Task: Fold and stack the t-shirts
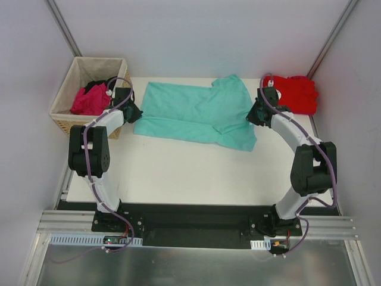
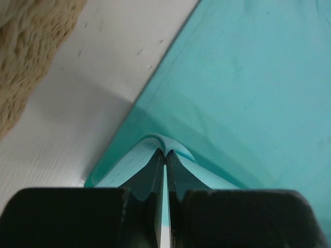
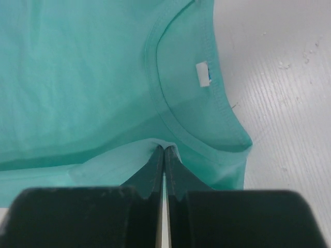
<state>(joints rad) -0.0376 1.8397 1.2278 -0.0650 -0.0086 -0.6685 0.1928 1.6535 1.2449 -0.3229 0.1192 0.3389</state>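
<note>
Left wrist and right wrist show left end effector (image 2: pixel 165 153) and right end effector (image 3: pixel 164 150) pinching the limp, light teal t-shirt (image 1: pixel 190 116) at hem and beside collar.

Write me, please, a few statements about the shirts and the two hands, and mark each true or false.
1. The left hand is shut on the teal t-shirt. True.
2. The right hand hangs open, touching nothing. False: it is shut on the teal t-shirt's edge, beside the collar.
3. The red t-shirt lies in the basket. False: it lies on the table at the far right; the basket holds a magenta t-shirt.
4. A white neck label shows inside the teal collar. True.
</note>
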